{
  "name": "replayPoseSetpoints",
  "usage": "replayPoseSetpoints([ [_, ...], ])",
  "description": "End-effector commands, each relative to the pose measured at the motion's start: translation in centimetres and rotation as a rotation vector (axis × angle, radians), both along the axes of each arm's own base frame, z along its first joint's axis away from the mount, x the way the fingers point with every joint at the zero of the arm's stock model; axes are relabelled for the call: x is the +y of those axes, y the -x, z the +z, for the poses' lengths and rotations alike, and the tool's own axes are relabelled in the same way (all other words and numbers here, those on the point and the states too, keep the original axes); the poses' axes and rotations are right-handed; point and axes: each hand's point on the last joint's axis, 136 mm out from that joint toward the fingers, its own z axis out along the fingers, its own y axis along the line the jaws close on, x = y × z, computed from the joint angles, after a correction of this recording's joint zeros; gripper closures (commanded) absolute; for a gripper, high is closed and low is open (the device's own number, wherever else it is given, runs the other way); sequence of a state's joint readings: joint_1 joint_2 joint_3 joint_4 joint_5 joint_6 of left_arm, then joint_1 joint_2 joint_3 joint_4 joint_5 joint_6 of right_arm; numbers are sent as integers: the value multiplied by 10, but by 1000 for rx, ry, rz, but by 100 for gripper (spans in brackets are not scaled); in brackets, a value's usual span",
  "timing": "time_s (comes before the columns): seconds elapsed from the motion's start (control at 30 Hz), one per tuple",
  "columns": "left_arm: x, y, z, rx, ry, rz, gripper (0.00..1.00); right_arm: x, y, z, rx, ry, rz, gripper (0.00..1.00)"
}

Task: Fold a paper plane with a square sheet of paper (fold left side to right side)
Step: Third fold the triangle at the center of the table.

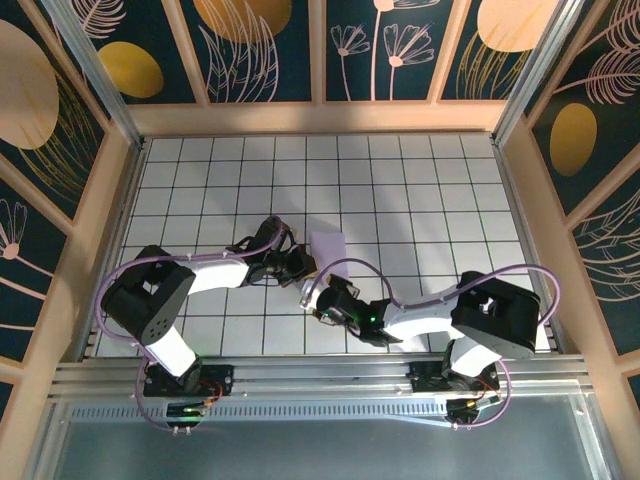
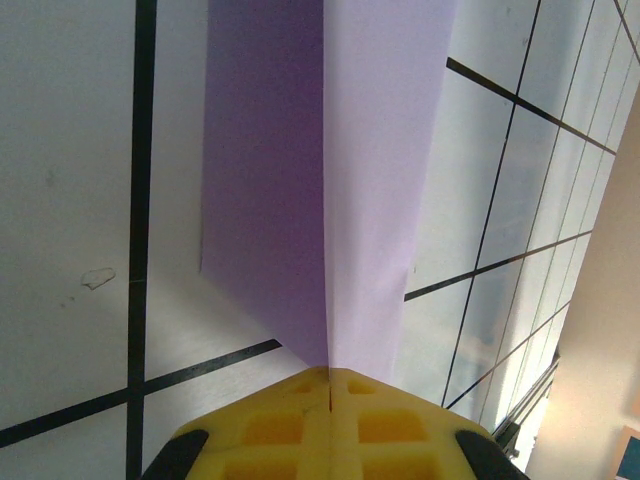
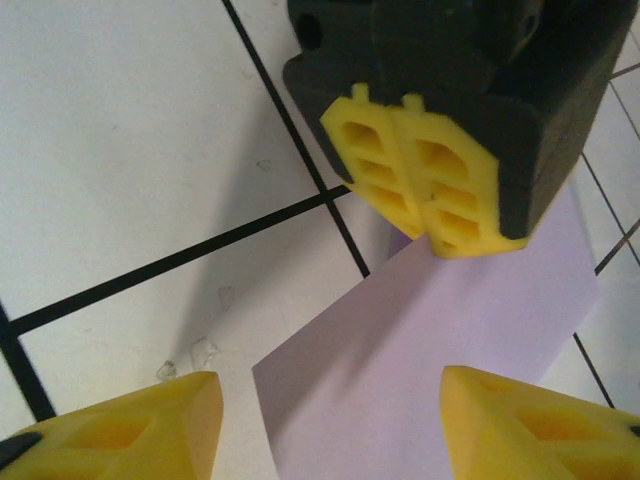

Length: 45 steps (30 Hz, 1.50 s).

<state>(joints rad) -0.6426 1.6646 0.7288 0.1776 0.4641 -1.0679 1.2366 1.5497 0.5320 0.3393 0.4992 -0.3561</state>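
Robot lab booth: gridded table (image 1: 420, 190), floral wall panels (image 1: 260, 50)

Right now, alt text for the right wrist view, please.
The left gripper is shut on the upper edge of the lavender paper, over a white gridded table. The right gripper is open, its yellow fingertips at the bottom corners.

You get bright, even overhead light in the top view: the white table (image 1: 400, 180) reads clean, with only soft, faint shadows under the arms. From the left wrist, the sheet of paper (image 2: 385, 150) splits into a dark shaded left face and a pale lit right face, and the far right edge washes out. From the right wrist, the left gripper (image 3: 440, 235) throws a broad soft shadow down-left, and the near fingertips of the right gripper (image 3: 330, 420) blur.
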Motion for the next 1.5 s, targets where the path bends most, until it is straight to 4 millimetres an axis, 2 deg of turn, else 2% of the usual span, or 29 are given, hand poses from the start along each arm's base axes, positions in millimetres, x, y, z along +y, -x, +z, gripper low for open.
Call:
replayPoseSetpoints([
  [0.0,0,6,5,28,3,4,100,11,-11,18,-54,-66,-39,45],
  [0.23,1,6,4,25,-4,7,100,10,-12,19,-52,-78,-54,64],
  [0.57,3,6,5,16,-19,4,100,9,-10,14,-22,-76,-65,100],
  [0.6,4,5,4,13,-26,6,99,8,-9,13,-14,-77,-66,100],
  [0.7,8,3,6,-3,-45,11,87,7,-7,11,19,-83,-68,100],
  [0.83,15,-2,16,-48,-78,20,73,4,-3,8,64,-100,-75,100],
  [1.07,53,-13,38,-101,-87,90,54,5,-3,5,175,-169,-107,100],
  [1.23,74,-25,62,-168,-92,124,46,4,-5,7,248,-246,-134,100],
  [1.37,71,-37,80,-226,-82,114,45,3,-6,13,307,-338,-147,100],
  [1.47,65,-44,83,-247,-82,86,46,-1,-6,15,353,-397,-149,100],
])
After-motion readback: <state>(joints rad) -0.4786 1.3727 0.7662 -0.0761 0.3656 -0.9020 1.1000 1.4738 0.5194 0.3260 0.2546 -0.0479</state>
